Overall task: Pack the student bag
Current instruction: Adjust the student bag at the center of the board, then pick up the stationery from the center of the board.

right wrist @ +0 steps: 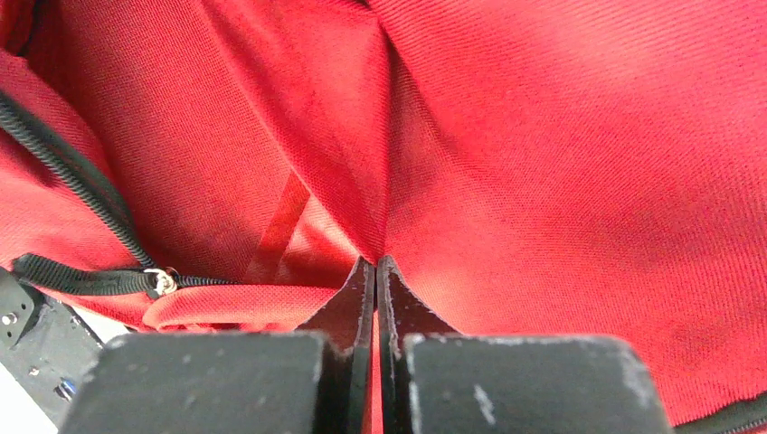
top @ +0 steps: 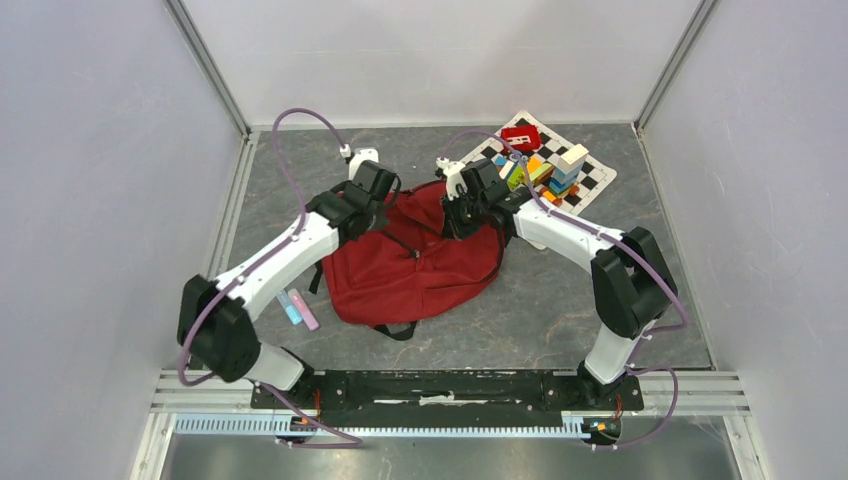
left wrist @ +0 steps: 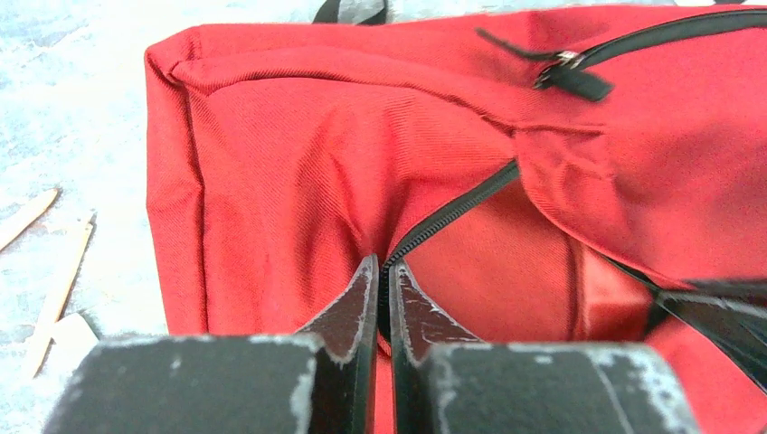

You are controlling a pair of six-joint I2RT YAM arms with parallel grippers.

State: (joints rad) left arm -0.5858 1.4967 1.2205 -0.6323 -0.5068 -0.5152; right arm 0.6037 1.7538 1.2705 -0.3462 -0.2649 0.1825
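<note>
The student bag (top: 420, 270), a dark-red backpack, lies flat in the middle of the table between both arms. My left gripper (top: 383, 203) is at its upper left edge. In the left wrist view this gripper (left wrist: 384, 265) is shut on the bag (left wrist: 289, 172), pinching the black zipper (left wrist: 452, 210) and the fabric beside it. My right gripper (top: 462, 214) is at the bag's top right. The right wrist view shows that gripper (right wrist: 375, 262) shut on a fold of the bag's red fabric (right wrist: 561, 163). A zipper pull (left wrist: 572, 78) lies further along the bag.
A checkered mat (top: 600, 176) at the back right carries several colourful blocks (top: 555, 172) and a small red toy block (top: 520, 137). Two pens (top: 298, 308) lie left of the bag by the left arm. Wooden sticks (left wrist: 59, 289) lie on the table beside the bag.
</note>
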